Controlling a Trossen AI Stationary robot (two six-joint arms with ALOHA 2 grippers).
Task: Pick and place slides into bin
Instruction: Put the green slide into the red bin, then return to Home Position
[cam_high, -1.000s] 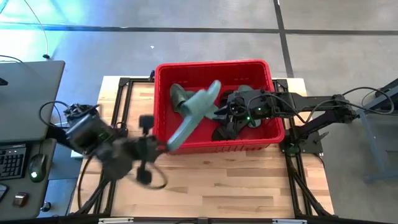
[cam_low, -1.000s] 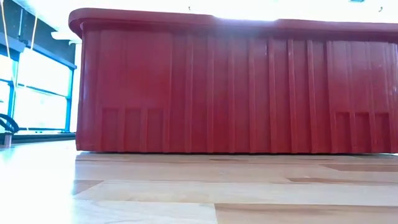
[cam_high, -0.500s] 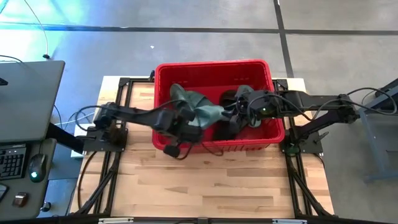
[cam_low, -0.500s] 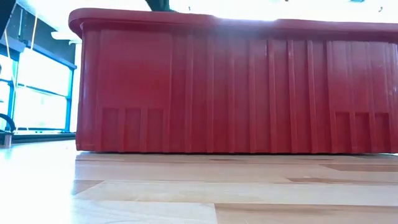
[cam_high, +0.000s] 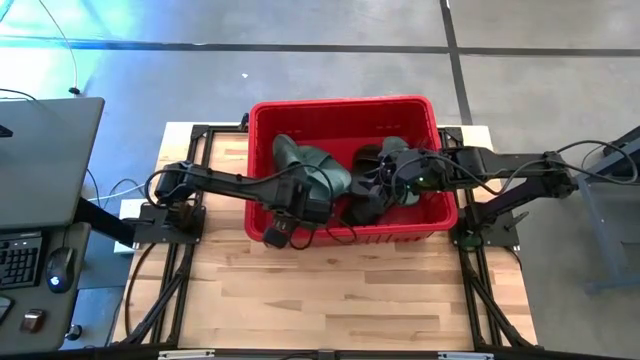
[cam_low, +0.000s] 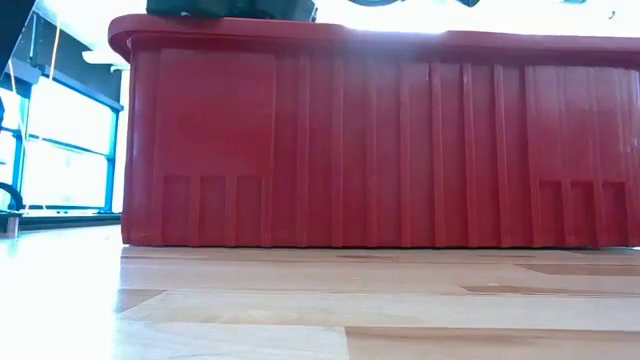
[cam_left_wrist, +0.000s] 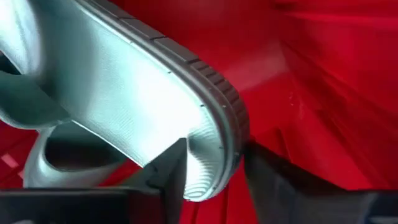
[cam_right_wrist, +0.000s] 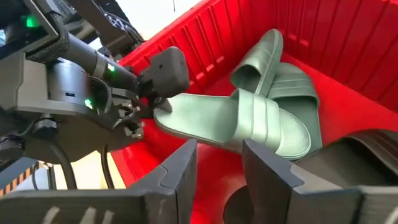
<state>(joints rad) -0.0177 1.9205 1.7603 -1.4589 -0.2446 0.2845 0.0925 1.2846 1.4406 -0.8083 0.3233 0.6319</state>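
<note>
My left gripper (cam_left_wrist: 211, 171) is opening around the heel edge of a green slide (cam_right_wrist: 239, 121) low inside the red bin (cam_high: 345, 108), above another green slide (cam_right_wrist: 280, 74). My right gripper (cam_right_wrist: 217, 165) hangs parted and empty in the bin beside it. Releasing now, the slide should drop into the bin below my right arm's fingers.

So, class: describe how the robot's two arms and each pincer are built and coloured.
Both arms are dark, slim and jointed, trailing black cables. The left pincer has a blocky black head and flat dark fingers. The right pincer shows two flat grey-black fingers. Small green lights glow on both arms.
</note>
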